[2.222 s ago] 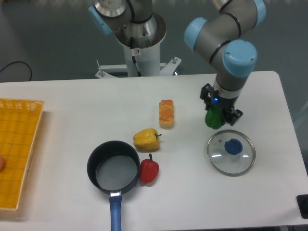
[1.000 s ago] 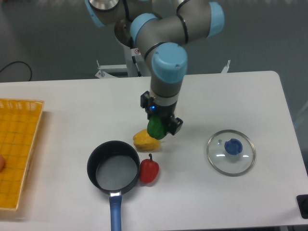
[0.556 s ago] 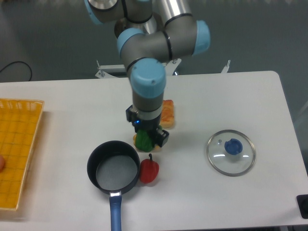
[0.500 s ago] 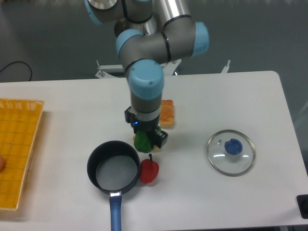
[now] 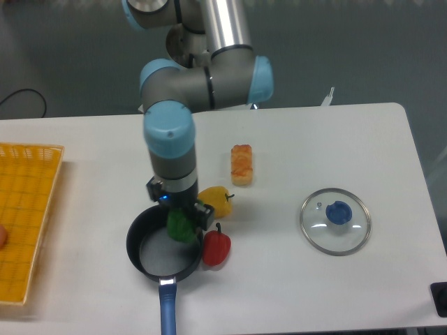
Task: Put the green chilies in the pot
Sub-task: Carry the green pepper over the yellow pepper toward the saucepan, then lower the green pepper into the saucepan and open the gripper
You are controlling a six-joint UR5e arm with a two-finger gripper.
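Observation:
My gripper is shut on the glossy green chilies toy and holds it over the pot, above the pot's far right part. The pot is a small black saucepan with a grey inside and a blue handle pointing toward the front edge. The arm's wrist stands upright above the pot's far rim and hides it.
A red pepper touches the pot's right side. A yellow pepper lies just behind it. An orange striped piece lies farther back. A glass lid with a blue knob is at the right. A yellow basket is at the left edge.
My gripper has carried the green chilies from beside the lid leftward, past the yellow pepper, and now holds it over the pot. Nothing else moved.

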